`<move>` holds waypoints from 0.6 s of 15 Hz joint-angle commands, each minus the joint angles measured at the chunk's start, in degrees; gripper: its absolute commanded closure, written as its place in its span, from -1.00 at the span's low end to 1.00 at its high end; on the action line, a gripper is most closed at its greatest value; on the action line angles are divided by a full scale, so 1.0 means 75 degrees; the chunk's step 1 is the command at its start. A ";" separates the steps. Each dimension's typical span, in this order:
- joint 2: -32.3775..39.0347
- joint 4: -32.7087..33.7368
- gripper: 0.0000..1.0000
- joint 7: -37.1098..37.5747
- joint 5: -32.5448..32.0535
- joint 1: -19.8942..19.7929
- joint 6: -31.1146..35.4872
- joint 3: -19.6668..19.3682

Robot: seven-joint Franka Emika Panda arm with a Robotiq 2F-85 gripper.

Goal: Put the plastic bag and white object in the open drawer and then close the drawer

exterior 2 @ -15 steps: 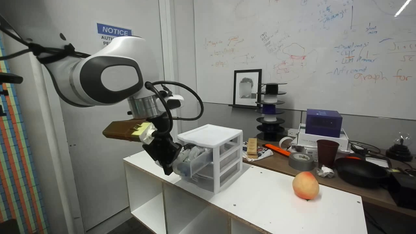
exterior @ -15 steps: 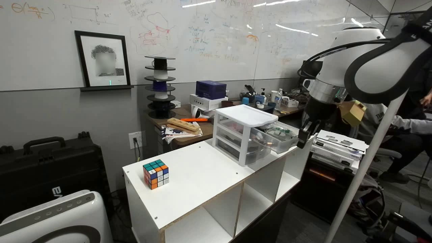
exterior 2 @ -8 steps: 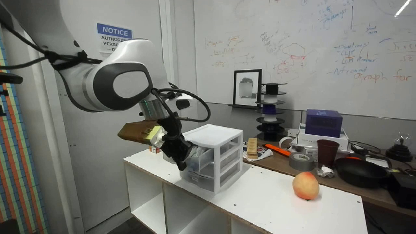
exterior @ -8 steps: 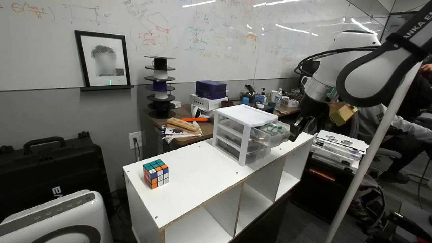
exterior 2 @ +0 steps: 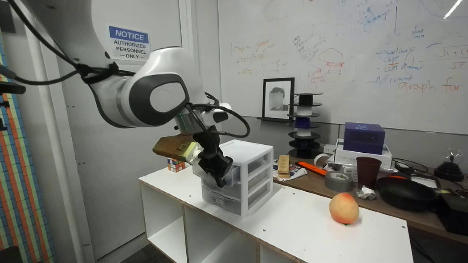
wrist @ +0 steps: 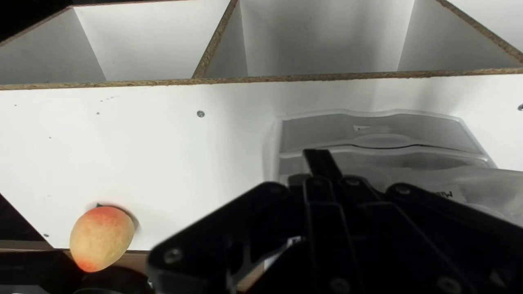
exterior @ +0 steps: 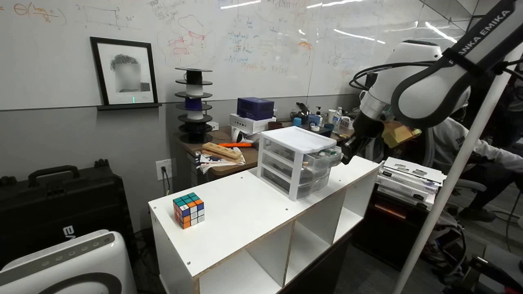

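The white three-drawer unit stands on the white shelf cabinet and shows in both exterior views. Its translucent top drawer sticks out a little; the lower drawers are in. Clear and greenish contents show inside the top drawer. In the wrist view, clear plastic with dark print lies right of the fingers; I cannot tell whether it is the plastic bag or the drawer front. I cannot pick out the white object. My gripper has its fingers together, empty, against the top drawer's front.
The white shelf cabinet has open compartments in front. A Rubik's cube and a peach sit on its top, on opposite sides of the unit. A cluttered desk stands behind. Stacked papers and boxes stand beyond the cabinet's end.
My gripper has moved toward the three-drawer unit, and the top drawer has slid in with it from far out to only a little out. The fingers stay together.
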 commanded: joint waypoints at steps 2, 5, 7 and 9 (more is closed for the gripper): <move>0.0468 0.0694 1.00 0.0305 0.0087 0.0146 0.0416 -0.0189; 0.0688 0.0850 1.00 0.0678 0.0123 0.0146 0.0926 -0.0144; 0.0852 0.0930 1.00 0.1164 -0.0151 0.0391 0.1513 -0.0468; 0.0991 0.0984 1.00 0.1526 -0.0501 0.0859 0.1851 -0.1031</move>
